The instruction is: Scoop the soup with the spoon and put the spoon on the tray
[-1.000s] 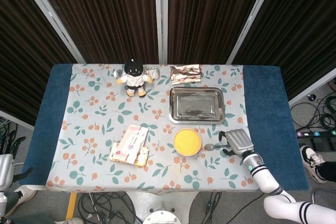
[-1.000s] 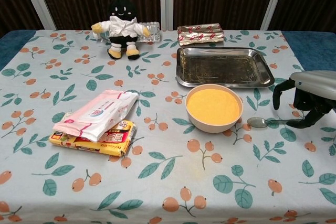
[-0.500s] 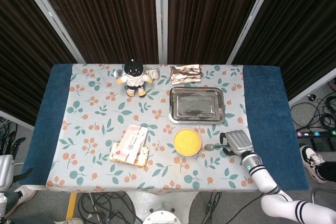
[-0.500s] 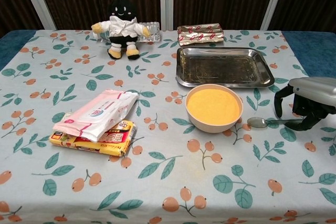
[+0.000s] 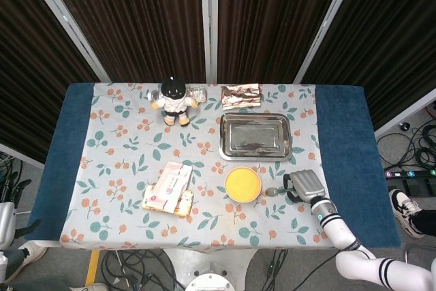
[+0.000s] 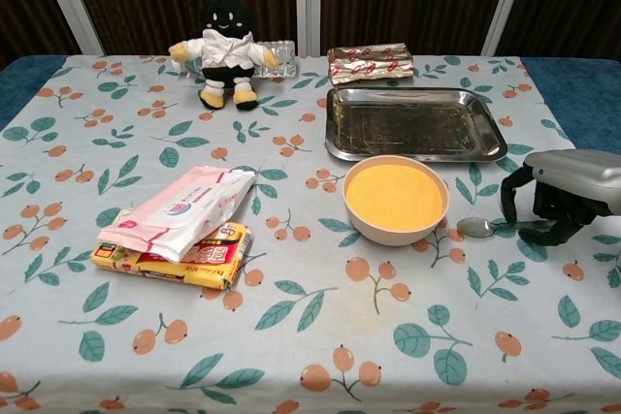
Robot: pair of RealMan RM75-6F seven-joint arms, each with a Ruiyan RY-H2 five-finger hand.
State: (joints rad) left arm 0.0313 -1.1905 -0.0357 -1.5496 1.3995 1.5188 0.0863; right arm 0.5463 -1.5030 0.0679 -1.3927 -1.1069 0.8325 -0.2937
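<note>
The spoon is seen flat on the tablecloth, beside the soup bowl. Its handle is covered by the right hand; a grip cannot be told. No writing can be read.
</note>
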